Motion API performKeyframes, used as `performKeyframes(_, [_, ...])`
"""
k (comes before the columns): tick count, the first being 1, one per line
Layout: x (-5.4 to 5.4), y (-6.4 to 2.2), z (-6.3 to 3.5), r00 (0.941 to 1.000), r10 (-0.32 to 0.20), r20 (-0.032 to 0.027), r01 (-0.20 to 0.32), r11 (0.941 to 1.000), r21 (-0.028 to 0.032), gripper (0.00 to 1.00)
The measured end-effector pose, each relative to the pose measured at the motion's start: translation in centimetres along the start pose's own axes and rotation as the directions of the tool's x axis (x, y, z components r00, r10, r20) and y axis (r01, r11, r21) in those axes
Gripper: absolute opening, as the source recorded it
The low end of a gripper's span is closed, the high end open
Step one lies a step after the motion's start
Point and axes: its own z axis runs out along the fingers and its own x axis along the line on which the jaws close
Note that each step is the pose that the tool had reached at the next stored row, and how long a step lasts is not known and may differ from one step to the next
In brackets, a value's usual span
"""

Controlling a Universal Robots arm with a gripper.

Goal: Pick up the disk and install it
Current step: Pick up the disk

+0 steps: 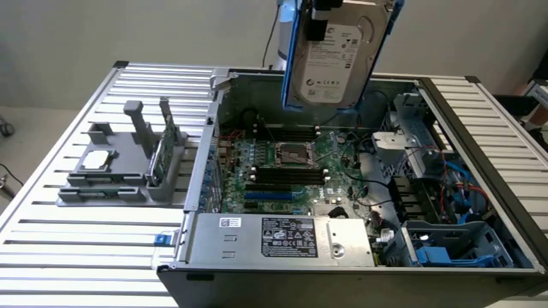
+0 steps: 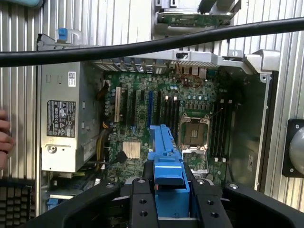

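The disk [image 1: 334, 64], a silver-grey hard drive with a white label and a blue carrier frame, hangs on edge above the rear of the open computer case [image 1: 202, 192]. My gripper [image 1: 332, 9] is shut on its top end. In the wrist view the blue carrier edge of the disk [image 2: 166, 156] sits clamped between my two black fingers [image 2: 141, 204], with my gripper [image 2: 172, 202] looking down onto the motherboard [image 2: 156, 118]. The disk touches nothing in the case.
Inside the case are the CPU socket [image 1: 291, 154], a grey power supply [image 1: 278, 239] and a blue drive bay [image 1: 453, 247]. A grey holder [image 1: 120, 183] on the exterior view's left carries a small chip and a green card. A hand [image 2: 4, 137] and a black cable [image 2: 142, 45] appear in the wrist view.
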Motion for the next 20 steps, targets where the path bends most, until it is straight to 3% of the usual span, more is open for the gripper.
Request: performKeyframes(20, [6.0, -4.28, -0.06, 1.0000, 0.000, 0.0001, 0.000, 1.0000, -0.0045, 0.33])
